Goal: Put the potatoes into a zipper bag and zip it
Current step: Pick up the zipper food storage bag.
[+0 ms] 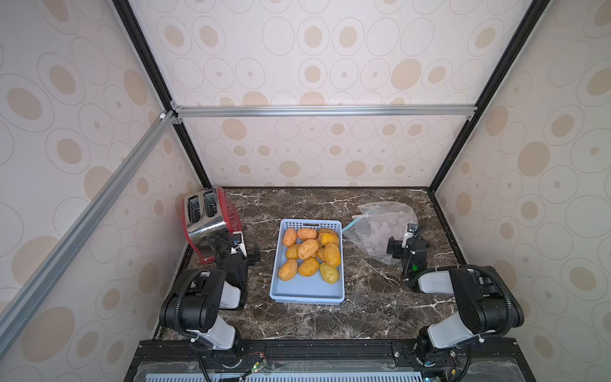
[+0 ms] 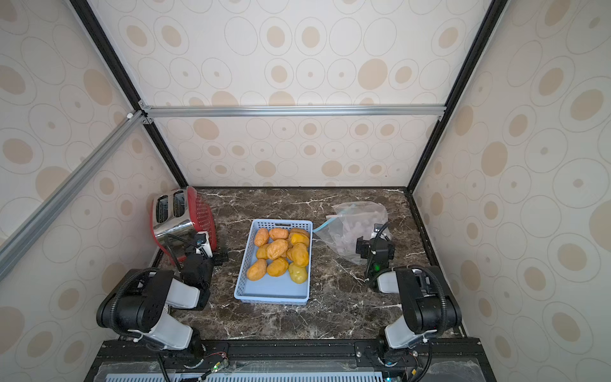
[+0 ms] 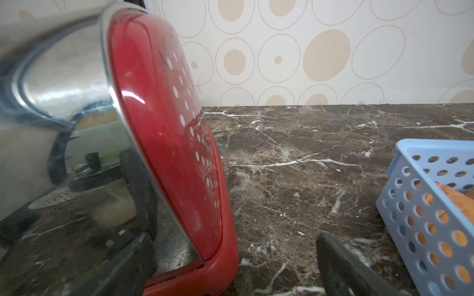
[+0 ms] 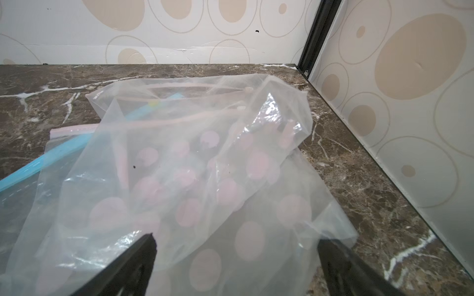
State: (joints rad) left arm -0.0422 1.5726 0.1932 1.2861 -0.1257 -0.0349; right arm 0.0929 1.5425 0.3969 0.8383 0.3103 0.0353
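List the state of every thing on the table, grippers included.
potatoes: piled in the basket, none bagged.
basket: upright on the table, near end bare.
zipper bag: crumpled on the table, no potatoes inside, mouth looks unzipped.
toaster: upright, slots look empty.
left gripper: open, empty, beside the toaster.
right gripper: open, empty, at the zipper bag.

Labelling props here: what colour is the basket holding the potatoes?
Light blue, perforated basket; clearest in the left wrist view.

Both top views overlook the whole table (image 1: 363,297); wrist cameras skim it closely.
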